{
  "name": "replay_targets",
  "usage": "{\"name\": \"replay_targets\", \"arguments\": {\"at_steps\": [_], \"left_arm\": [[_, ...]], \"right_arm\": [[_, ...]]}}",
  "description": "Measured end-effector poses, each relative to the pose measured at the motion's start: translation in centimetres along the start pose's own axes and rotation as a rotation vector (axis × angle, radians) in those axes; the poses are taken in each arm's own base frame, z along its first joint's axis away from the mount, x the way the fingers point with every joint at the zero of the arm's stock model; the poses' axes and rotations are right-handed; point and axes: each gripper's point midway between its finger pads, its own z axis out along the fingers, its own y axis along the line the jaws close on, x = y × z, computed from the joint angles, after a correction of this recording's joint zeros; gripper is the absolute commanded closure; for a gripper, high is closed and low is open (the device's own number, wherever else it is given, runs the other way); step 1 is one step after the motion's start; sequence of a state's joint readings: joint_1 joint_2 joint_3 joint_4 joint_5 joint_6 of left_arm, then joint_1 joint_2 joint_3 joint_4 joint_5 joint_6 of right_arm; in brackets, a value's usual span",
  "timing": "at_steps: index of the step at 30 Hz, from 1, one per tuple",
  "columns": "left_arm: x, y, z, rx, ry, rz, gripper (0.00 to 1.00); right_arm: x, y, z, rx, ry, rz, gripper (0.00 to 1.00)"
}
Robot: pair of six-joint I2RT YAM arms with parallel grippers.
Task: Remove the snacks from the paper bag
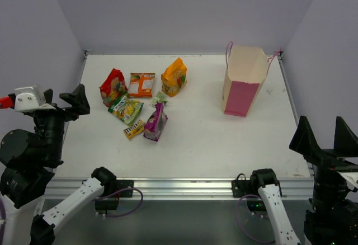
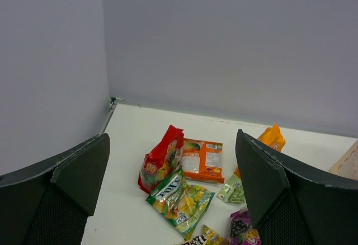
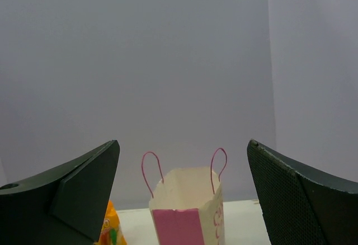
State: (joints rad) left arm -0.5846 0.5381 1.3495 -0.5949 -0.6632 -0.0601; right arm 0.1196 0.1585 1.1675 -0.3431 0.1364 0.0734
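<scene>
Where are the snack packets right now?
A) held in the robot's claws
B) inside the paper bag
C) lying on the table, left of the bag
C: the snacks lie clustered on the table, well left of the upright paper bag.

Left claw (image 2: 172,136) spread wide, right claw (image 1: 321,120) likewise

bare table (image 1: 201,139) between snacks (image 1: 126,109) and paper bag (image 1: 241,88)
</scene>
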Motion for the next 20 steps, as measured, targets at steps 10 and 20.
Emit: {"name": "replay_targets", "arguments": {"at_steps": [10,20], "left_arm": [[2.4,-0.5,0.5,-0.002,0.053,0.009,0.0],[4.2,-1.8,1.6,0.009,0.113,0.0,0.0]], "right_arm": [[1.5,0.0,0.5,0.001,0.036,-0.004,0.01],[1.6,0.5,0.5,-0.026,0.038,-0.004,0.01]]}}
